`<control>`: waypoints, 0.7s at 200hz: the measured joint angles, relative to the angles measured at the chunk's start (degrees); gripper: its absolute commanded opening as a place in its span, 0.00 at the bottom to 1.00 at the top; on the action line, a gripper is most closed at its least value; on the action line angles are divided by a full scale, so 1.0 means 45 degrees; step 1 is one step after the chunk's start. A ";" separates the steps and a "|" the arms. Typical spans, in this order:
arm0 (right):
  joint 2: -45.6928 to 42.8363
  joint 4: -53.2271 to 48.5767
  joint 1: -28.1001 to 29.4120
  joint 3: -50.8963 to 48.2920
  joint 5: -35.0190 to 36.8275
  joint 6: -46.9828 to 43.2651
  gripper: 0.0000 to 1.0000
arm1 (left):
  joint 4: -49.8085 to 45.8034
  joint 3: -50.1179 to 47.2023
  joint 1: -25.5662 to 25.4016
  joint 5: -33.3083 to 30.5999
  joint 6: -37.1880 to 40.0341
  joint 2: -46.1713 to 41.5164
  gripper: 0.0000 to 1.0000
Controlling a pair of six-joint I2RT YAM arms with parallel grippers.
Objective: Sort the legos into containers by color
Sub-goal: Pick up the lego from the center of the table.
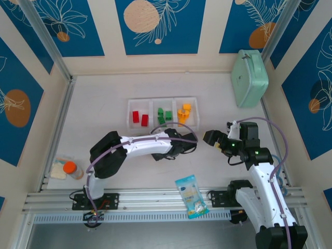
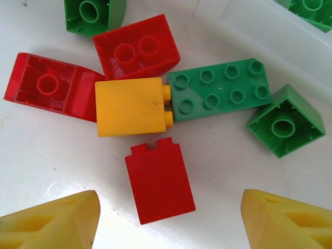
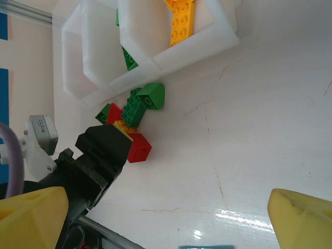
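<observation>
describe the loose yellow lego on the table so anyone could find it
From the row of three white bins, look to the loose pile of bricks beside it. In its middle lies the yellow brick, on its side, the only yellow among red and green.

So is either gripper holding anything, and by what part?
Nothing held. Left gripper open around the red brick, not touching it; right gripper open, empty.

You have bright, even light and soft shadows; glare streaks the table [image 3: 218, 213] in the right wrist view, where the near yellow fingertips [image 3: 303, 220] blur.
</observation>
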 measured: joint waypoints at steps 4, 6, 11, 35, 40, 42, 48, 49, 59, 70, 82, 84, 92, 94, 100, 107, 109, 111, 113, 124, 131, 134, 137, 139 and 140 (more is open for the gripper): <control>0.0000 0.0005 0.0000 0.0000 0.0000 0.0000 0.99 | -0.0010 -0.0010 0.0000 -0.0024 -0.0053 0.0024 0.68; 0.0000 0.0005 0.0000 0.0000 0.0000 0.0000 0.99 | -0.0019 -0.0019 0.0000 -0.0024 -0.0044 0.0024 0.68; 0.0000 0.0005 0.0000 0.0000 0.0000 0.0000 0.99 | -0.0010 -0.0058 0.0000 -0.0039 -0.0083 0.0034 0.67; 0.0010 0.0005 -0.0024 0.0000 0.0000 -0.0039 0.99 | 0.0151 -0.0461 0.0000 -0.0024 -0.0092 0.0044 0.62; 0.0015 0.0005 -0.0024 0.0000 0.0000 -0.0039 0.99 | 0.0277 -0.0602 0.0000 -0.0010 -0.0083 0.0049 0.61; 0.0024 0.0005 -0.0024 0.0000 0.0000 -0.0044 0.99 | 0.0325 -0.0656 0.0000 0.0015 -0.0087 0.0058 0.60; 0.0049 0.0005 -0.0024 0.0000 0.0000 -0.0044 0.99 | 0.0442 -0.0787 0.0005 0.0058 -0.0073 0.0083 0.58; 0.0063 0.0005 -0.0024 0.0000 0.0000 -0.0044 0.99 | 0.0481 -0.0821 0.0005 0.0078 -0.0078 0.0097 0.57; 0.0121 0.0005 -0.0024 0.0000 0.0000 -0.0044 0.99 | 0.0767 -0.1010 0.0029 0.0199 0.0034 0.0170 0.55; 0.0194 0.0000 -0.0024 0.0000 0.0005 -0.0044 0.99 | 0.1093 -0.1146 0.0068 0.0345 0.0117 0.0301 0.55; 0.0214 0.0000 -0.0024 0.0000 0.0000 -0.0044 0.99 | 0.1467 -0.1229 0.0151 0.0554 0.0311 0.0461 0.55; 0.0214 0.0005 -0.0024 0.0000 0.0005 -0.0044 0.99 | 0.1525 -0.1229 0.0170 0.0607 0.0316 0.0486 0.55; 0.0219 0.0000 -0.0024 0.0000 0.0000 -0.0044 0.99 | 0.1734 -0.1243 0.0214 0.0748 0.0398 0.0593 0.54; 0.0223 0.0000 -0.0024 0.0000 0.0000 -0.0044 0.99 | 0.1787 -0.1243 0.0223 0.0782 0.0427 0.0622 0.53; 0.0228 0.0000 -0.0024 0.0000 0.0005 -0.0044 0.99 | 0.1943 -0.1248 0.0253 0.0894 0.0510 0.0699 0.52; 0.0238 0.0000 -0.0029 0.0000 0.0000 -0.0044 0.99 | 0.1987 -0.1243 0.0267 0.0894 0.0617 0.0733 0.51; 0.0243 0.0005 -0.0034 0.0000 0.0005 -0.0044 0.99 | 0.1987 -0.1243 0.0267 0.0903 0.0617 0.0733 0.50; 0.0248 0.0000 -0.0039 0.0000 0.0000 -0.0044 0.99 | 0.1991 -0.1243 0.0272 0.0937 0.0612 0.0724 0.50; 0.0253 0.0000 -0.0039 0.0000 0.0005 -0.0044 0.99 | 0.2001 -0.1248 0.0277 0.0947 0.0665 0.0709 0.49; 0.0253 0.0005 -0.0053 0.0000 0.0005 -0.0044 0.99 | 0.2045 -0.1253 0.0306 0.0986 0.0724 0.0709 0.45; 0.0257 -0.0005 -0.0063 0.0000 0.0005 -0.0044 0.99 | 0.2161 -0.1311 0.0316 0.1001 0.0743 0.0680 0.43; 0.0257 -0.0005 -0.0063 0.0000 0.0005 -0.0044 0.99 | 0.2166 -0.1336 0.0325 0.0986 0.0806 0.0661 0.43; 0.0257 0.0000 -0.0073 0.0000 0.0005 -0.0044 0.99 | 0.2220 -0.1389 0.0325 0.0991 0.0777 0.0627 0.42; 0.0257 0.0000 -0.0073 0.0000 0.0005 -0.0044 0.99 | 0.2244 -0.1428 0.0325 0.0991 0.0826 0.0597 0.41; 0.0257 0.0000 -0.0073 0.0000 0.0005 -0.0044 0.99 | 0.2244 -0.1438 0.0325 0.0986 0.0845 0.0588 0.41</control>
